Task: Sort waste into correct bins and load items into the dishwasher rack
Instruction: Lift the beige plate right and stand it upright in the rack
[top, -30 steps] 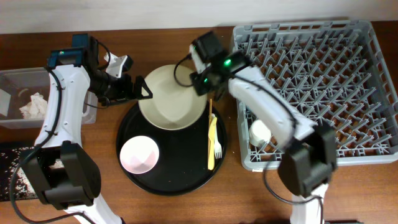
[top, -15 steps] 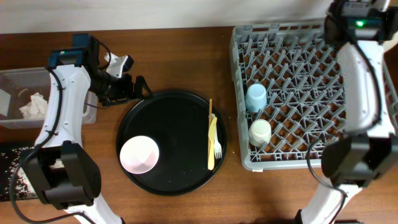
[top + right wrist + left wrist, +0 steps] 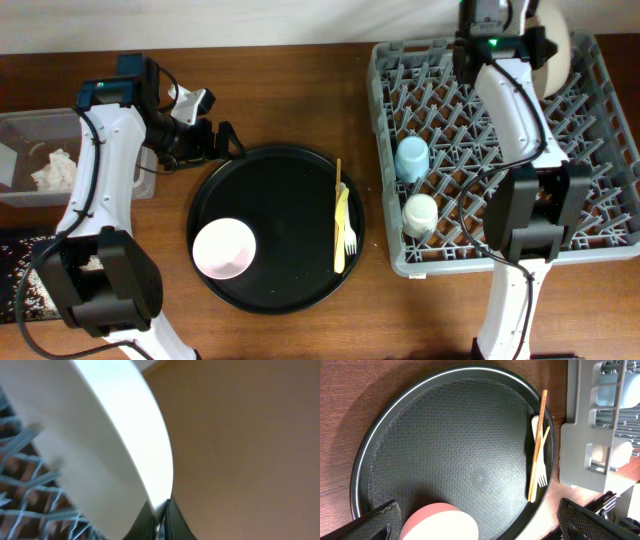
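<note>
Overhead: the right gripper (image 3: 533, 42) pinches the cream plate (image 3: 556, 58), tilted over the dishwasher rack's (image 3: 590, 160) far corner and not yet slotted. The blue cup (image 3: 411, 157) and cream cup (image 3: 418, 212) stand in the rack. The left gripper (image 3: 231, 141) hangs spread beside the black tray (image 3: 280, 165).

Left wrist: the pink bowl (image 3: 440, 521), fork (image 3: 540, 467) and chopsticks (image 3: 539, 435) remain on the tray.

Right wrist: the jaws are pressed onto the plate's rim.

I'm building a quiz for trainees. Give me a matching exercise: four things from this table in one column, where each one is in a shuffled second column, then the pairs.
1. pink bowl
2. blue cup
3. plate
4. tissue

A. in the right gripper
B. in the clear tub
C. on the round tray
D. in the rack

Pairs: 1-C, 2-D, 3-A, 4-B.
</note>
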You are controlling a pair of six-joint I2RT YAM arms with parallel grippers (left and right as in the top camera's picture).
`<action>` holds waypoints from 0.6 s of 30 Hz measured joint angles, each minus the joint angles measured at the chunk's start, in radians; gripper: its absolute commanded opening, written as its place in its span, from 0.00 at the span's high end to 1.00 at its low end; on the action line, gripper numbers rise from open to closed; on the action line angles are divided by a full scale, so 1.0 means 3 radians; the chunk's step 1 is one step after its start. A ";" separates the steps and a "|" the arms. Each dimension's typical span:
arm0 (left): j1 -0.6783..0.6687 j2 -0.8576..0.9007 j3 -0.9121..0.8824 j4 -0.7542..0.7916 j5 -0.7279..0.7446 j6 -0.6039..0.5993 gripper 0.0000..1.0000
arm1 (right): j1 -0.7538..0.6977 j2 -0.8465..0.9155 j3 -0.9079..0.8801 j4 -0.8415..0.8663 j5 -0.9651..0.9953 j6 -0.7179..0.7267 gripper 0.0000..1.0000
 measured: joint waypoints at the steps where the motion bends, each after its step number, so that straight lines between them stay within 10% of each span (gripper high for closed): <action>1: 0.0000 0.0000 0.0000 0.0000 0.0000 0.0000 0.00 | 0.0033 0.0000 -0.0017 -0.0069 -0.0031 -0.0001 0.96; 3: 0.0000 0.0000 0.0000 -0.0003 0.0000 0.0000 0.00 | 0.0092 -0.0001 -0.0024 -0.0189 -0.0039 0.0006 0.93; 5: 0.0000 0.0000 0.0000 -0.0003 0.0000 0.0001 0.00 | 0.0154 -0.0001 -0.0028 -0.0290 -0.0085 0.0005 0.33; 8: 0.0000 0.0000 0.0000 -0.0001 0.0000 0.0000 0.00 | 0.0294 0.0000 -0.0136 -0.0374 -0.0440 -0.0099 0.06; 14: -0.0001 0.0000 0.0000 -0.0001 0.0000 0.0000 0.00 | 0.0546 -0.0284 -0.0142 -0.0568 -0.0678 -0.0111 0.02; 18: 0.0000 0.0000 0.0000 0.0000 0.0001 0.0000 0.00 | 0.0617 -0.1162 -0.0145 -0.1129 -0.2164 0.0179 0.15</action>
